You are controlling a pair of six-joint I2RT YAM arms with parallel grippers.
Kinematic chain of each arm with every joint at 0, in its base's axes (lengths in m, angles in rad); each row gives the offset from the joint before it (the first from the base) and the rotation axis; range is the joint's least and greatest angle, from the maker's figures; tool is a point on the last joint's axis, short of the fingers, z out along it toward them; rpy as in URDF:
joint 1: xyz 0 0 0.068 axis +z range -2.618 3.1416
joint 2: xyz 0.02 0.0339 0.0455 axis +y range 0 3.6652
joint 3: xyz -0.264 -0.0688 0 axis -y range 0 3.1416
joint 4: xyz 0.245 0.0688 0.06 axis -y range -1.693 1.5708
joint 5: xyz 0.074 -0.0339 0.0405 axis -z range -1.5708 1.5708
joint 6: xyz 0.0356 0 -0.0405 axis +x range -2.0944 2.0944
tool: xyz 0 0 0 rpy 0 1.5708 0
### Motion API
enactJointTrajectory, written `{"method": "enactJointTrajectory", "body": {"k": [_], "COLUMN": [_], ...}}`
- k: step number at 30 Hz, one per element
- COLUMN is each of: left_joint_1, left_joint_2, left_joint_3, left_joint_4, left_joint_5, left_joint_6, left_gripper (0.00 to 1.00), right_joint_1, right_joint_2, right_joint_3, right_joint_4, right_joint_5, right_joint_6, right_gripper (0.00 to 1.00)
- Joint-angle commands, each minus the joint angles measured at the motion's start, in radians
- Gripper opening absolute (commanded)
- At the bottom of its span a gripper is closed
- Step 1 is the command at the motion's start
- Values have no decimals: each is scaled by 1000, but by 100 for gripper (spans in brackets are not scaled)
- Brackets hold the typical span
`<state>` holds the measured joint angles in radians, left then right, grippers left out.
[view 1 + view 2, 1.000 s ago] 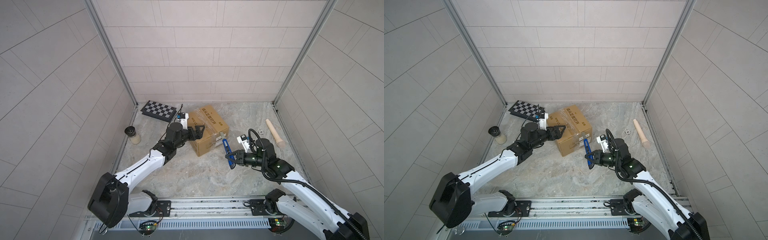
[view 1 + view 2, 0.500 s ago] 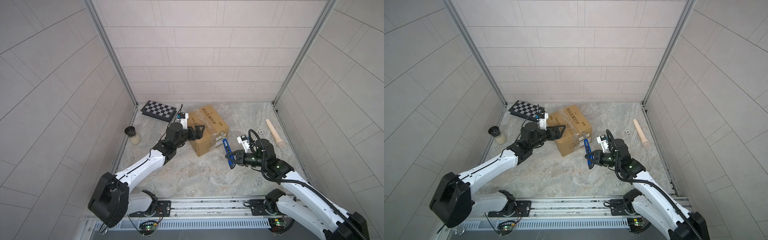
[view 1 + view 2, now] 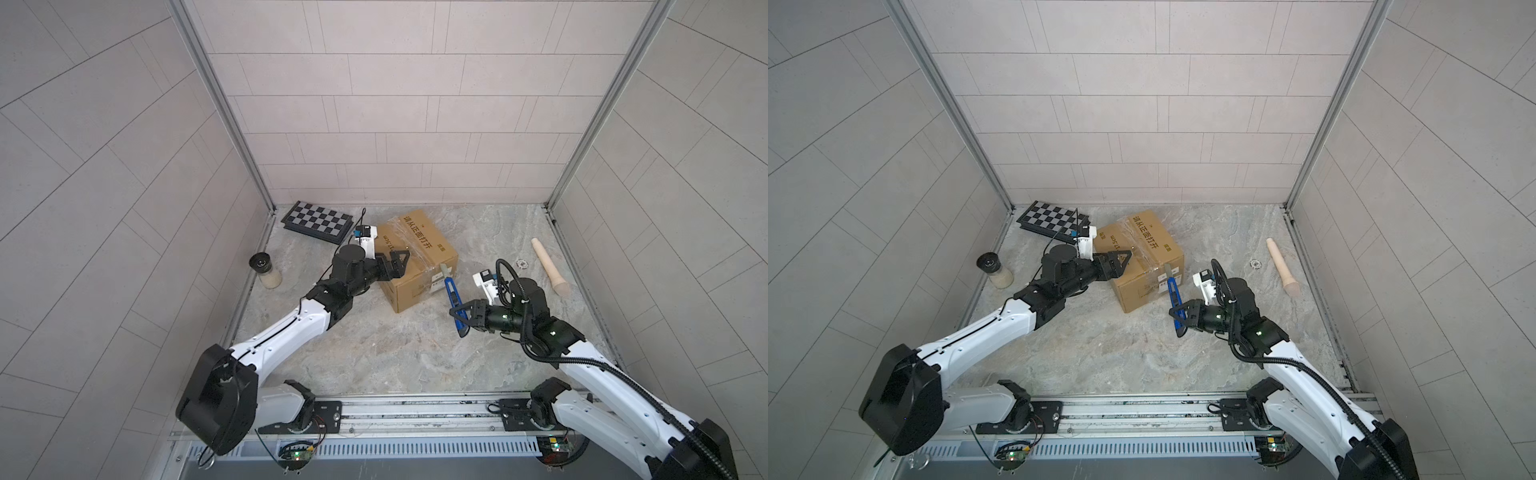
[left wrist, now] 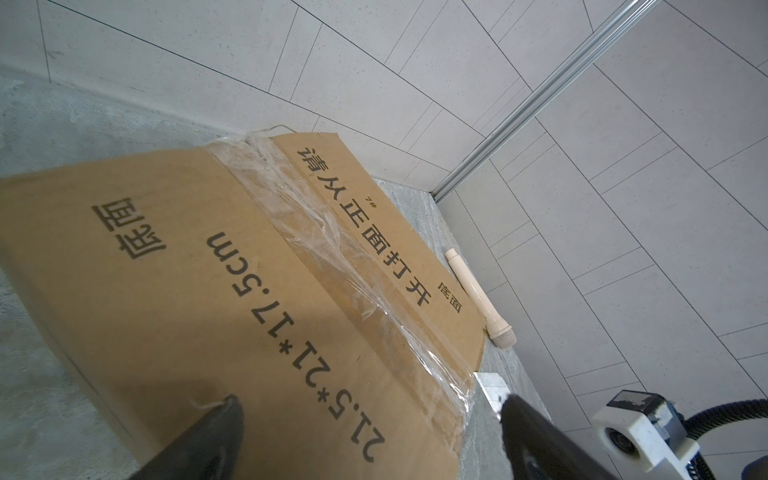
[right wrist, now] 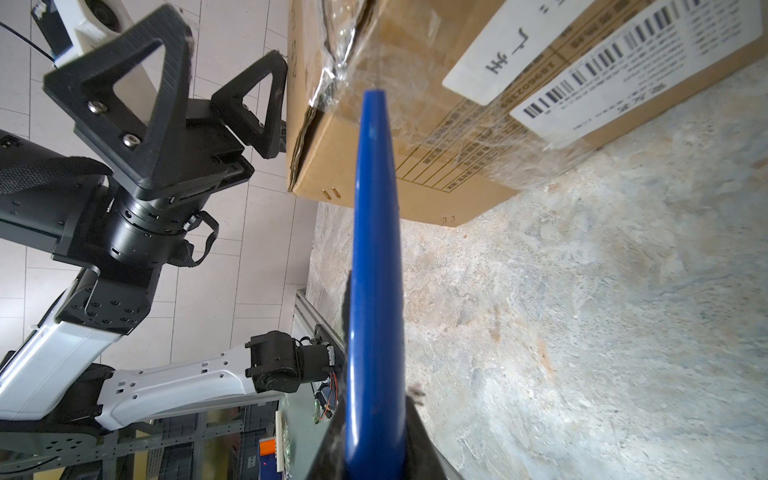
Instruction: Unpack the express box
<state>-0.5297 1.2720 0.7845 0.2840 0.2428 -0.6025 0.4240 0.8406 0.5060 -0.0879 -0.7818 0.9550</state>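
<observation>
1. Box: brown cardboard, black print, clear tape along the top seam. It is sitting toward the back edge of the counter, about midway along it, turned at an angle. The white label is facing my right arm.

2. Left gripper: I am spreading my fingers fully wide and hovering them over the near left part of the box top. I am gripping nothing. I cannot tell whether a fingertip is touching the cardboard.

3. Right gripper: I am clamping my fingers on the handle of a utility knife, blue, and pointing it up at the box. The thin blade is reaching the taped top edge beside the label. I cannot tell whether it is making contact.

4. Checkered board: it is lying flat in the back left corner, just behind my left wrist.

5. Jar: black lid, pale contents, standing near the left edge.

6. Beige microphone: it is lying near the right edge, well apart from the box.
</observation>
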Motion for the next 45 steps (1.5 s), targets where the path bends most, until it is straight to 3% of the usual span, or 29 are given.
{"method": "enactJointTrajectory", "body": {"k": [1,45], "left_joint_1": [6,7], "left_joint_2": [1,3], "left_joint_3": [-10,-10], "left_joint_4": [16,19], "left_joint_5": [9,13], "left_joint_6": [1,-3], "left_gripper": [100,100], "right_joint_1": [3,4], "right_joint_2": [-3,-49], "right_joint_3": [-9,-2], "right_joint_4": [30,8], "right_joint_5": [4,8], "right_joint_6": [16,24], "right_gripper": [0,0]}}
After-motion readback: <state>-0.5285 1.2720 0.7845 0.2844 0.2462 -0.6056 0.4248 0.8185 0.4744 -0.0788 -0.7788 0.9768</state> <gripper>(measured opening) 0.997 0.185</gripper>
